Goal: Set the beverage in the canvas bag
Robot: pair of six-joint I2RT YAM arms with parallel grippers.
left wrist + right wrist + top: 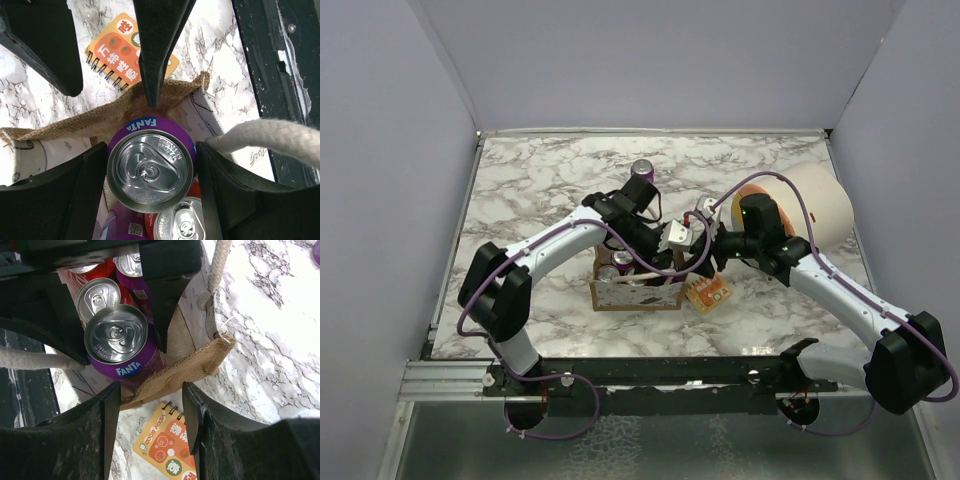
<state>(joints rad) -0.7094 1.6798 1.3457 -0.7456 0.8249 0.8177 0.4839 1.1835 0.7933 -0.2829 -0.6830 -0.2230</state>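
At the table's middle: small tan-brown boxy canvas bag (630, 296) of burlap, with a pale patterned panel on its near side, standing on the marble-patterned table (540, 190).
Left gripper (151, 154): jaws at middling width, clamped on the purple Fanta can (150, 170), with one finger against each side of its body.
Right gripper (150, 390): jaws about half open, at the burlap rim at the bag's end wall but not clamped on it, with open space between the fingers. In the left wrist view one fingertip (152, 80) rests on that rim.
Task item, position: the purple Fanta can is upright with its pull-tab up, in the bag's open mouth just inside the end wall and above the cans already in the bag.
Cans in the bag, counted: at least three besides the held one, two red cans (102, 296) and a further purple one (131, 262). Any more are hidden.
Cans outside the bag: one second purple can (642, 170), upright on the table behind the bag and well apart from it.
Handles: two white rope handles, one at the far side wall (215, 270) and one at the near side (30, 360).
Other items: one orange spiral-bound notepad (708, 292) lying flat just beside the bag's right end, and one large cream roll (815, 205) on its side at the table's right rear.
Obstructions: in the top view both grippers meet over the bag and cover most of its mouth.
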